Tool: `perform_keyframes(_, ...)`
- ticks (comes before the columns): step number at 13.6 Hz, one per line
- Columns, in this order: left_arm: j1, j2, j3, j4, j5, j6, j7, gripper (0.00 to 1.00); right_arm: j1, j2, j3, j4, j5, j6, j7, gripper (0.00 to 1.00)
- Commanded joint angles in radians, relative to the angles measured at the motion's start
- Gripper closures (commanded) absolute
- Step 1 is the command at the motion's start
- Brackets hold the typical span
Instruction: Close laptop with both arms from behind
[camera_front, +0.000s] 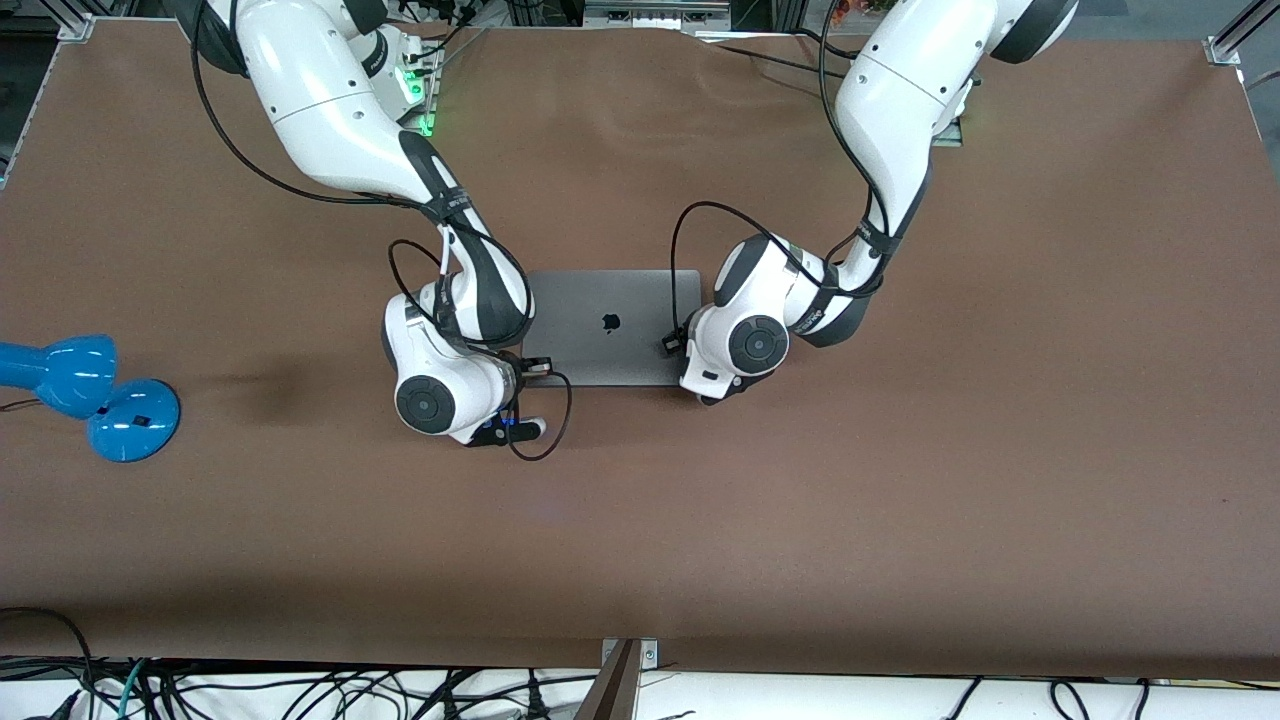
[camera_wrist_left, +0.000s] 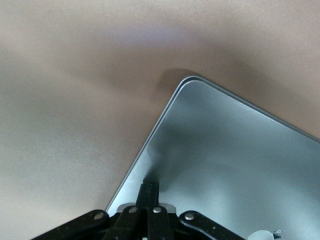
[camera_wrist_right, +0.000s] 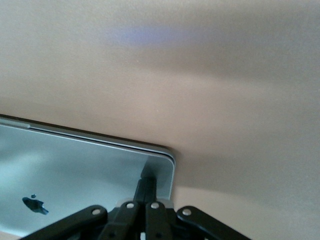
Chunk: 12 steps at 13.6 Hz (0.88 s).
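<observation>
Left end effector (camera_wrist_left: 149, 192) was clenched, tips on the slim space-grey metal laptop (camera_front: 610, 325) lid near its corner; right end effector (camera_wrist_right: 146, 185) likewise clenched. Laptop lay closed mid brown counter (camera_front: 900, 480), between both wrists.

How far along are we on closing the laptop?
Done: the laptop lies flat, lid down, logo up. In hand: the left claw and right claw, both shut, press fingertips on the lid near its corners nearer the front camera. Left: lift both arms away; whether the lid is fully seated is hard to tell.
</observation>
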Motion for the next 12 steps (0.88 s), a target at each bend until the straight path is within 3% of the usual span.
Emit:
perform_keyframes(1,-0.004,0.009,0.000,0.015,0.023,0.007,0.012,1.00,-0.006,0.011,0.007,0.040,-0.013,-0.007,-0.004,1.00)
perform_keyframes(2,-0.004,0.009,0.000,0.015,0.023,0.007,0.012,1.00,-0.006,0.011,0.007,0.064,-0.013,-0.012,-0.004,1.00)
perform_keyframes(3,-0.004,0.006,0.000,0.015,0.024,0.007,0.012,1.00,-0.006,0.010,0.004,0.075,-0.013,-0.018,-0.001,0.92)
perform_keyframes(4,0.002,0.002,0.000,0.015,0.025,0.007,0.010,0.79,-0.006,0.007,-0.013,0.083,-0.013,-0.024,0.001,0.66)
perform_keyframes(5,0.008,-0.004,0.000,0.015,0.026,0.006,0.010,0.11,0.000,-0.002,-0.042,0.092,-0.013,-0.027,-0.001,0.36)
perform_keyframes(6,0.014,-0.013,0.002,0.014,0.029,-0.004,0.010,0.00,0.004,-0.025,-0.067,0.092,-0.028,-0.029,-0.004,0.13)
perform_keyframes(7,0.019,-0.029,0.000,0.014,0.049,-0.013,0.007,0.00,-0.008,-0.060,-0.066,0.084,-0.065,-0.039,-0.008,0.00)
perform_keyframes(12,0.060,-0.159,0.002,-0.002,0.104,-0.121,0.012,0.00,-0.191,-0.298,0.006,0.049,-0.105,-0.262,-0.017,0.00)
